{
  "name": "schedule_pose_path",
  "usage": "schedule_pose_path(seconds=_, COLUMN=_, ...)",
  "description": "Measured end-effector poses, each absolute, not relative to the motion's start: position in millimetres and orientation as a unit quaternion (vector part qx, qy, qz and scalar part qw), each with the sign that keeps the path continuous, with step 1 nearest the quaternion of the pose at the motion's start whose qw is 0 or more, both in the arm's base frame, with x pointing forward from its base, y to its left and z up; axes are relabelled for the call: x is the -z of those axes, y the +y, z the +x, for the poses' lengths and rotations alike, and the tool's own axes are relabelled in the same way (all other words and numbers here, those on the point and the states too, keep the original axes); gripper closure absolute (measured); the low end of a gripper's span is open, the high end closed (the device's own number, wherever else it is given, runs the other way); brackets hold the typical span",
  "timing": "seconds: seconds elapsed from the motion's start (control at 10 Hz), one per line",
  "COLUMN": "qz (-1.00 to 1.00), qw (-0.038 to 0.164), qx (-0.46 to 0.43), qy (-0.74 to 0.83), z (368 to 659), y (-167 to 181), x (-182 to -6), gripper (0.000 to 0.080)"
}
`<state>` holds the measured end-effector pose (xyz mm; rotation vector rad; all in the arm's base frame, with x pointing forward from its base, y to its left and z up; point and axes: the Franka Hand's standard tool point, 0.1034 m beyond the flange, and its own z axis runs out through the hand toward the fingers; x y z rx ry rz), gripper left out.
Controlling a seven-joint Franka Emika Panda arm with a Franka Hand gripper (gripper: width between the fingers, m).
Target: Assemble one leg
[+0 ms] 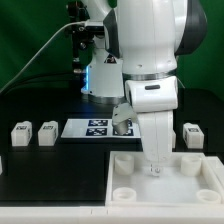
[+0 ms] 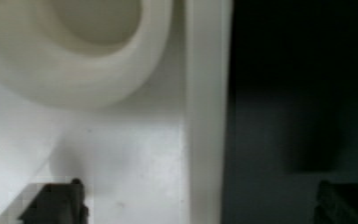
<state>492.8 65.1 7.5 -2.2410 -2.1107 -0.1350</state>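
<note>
Three small white legs with marker tags lie on the black table: two at the exterior view's left [image 1: 21, 133] [image 1: 47, 133] and one at its right [image 1: 193, 135]. Another leg [image 1: 122, 123] sits by the marker board, partly behind the arm. My gripper [image 1: 153, 170] hangs low over the big white tray-like part [image 1: 200, 196], away from every leg. In the wrist view the gripper [image 2: 202, 205] is open, its fingertips [image 2: 55, 203] wide apart, one over the tray part [image 2: 123, 130] and one over the table. A round corner socket [image 2: 87, 30] shows there. No leg shows in the wrist view.
The marker board [image 1: 92, 128] lies behind the tray part, in front of the robot base. The tray part has round sockets at its corners [image 1: 122, 160] and a raised rim. A cable runs at the back left.
</note>
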Motion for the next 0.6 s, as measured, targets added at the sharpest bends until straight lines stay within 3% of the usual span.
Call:
schedule_pose_path(seconds=0.3, qz=-0.74, qw=0.026, qx=0.046, qy=-0.671, z=491, y=64, x=-13.5, gripper=0.0151)
schedule_pose_path(seconds=0.6, qz=-0.797, qw=0.014, qx=0.047, qy=-0.602, z=490, y=74, x=-50.7, gripper=0.0151)
